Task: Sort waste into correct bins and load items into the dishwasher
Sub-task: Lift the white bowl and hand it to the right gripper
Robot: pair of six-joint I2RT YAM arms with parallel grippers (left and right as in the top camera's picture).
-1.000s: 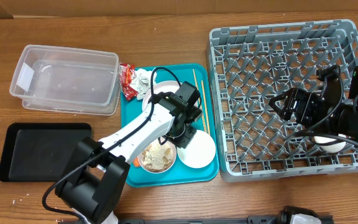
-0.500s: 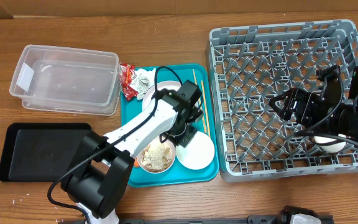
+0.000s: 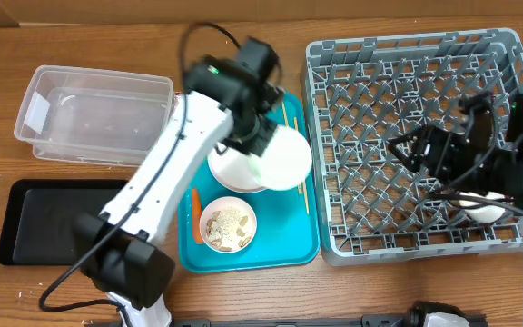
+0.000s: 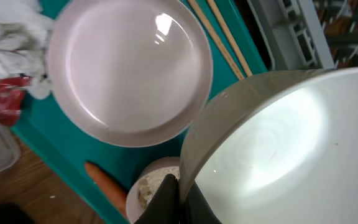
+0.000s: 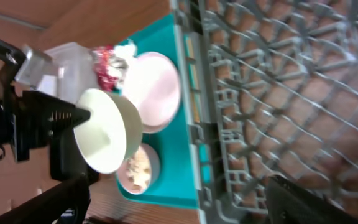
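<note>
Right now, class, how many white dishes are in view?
4: plate and scraps bowl on the teal tray, a bowl in the left pincer, one dish partly hidden under the right arm in the rack.

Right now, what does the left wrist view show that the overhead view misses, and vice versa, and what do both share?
Only left wrist: the crinkled red snack wrapper and crumpled white paper. Only overhead: the shallow black plastic tray and the open right hand. Both: the small white bowl gripped by the left hand, the large round pinkish plate, the orange carrot piece.
</note>
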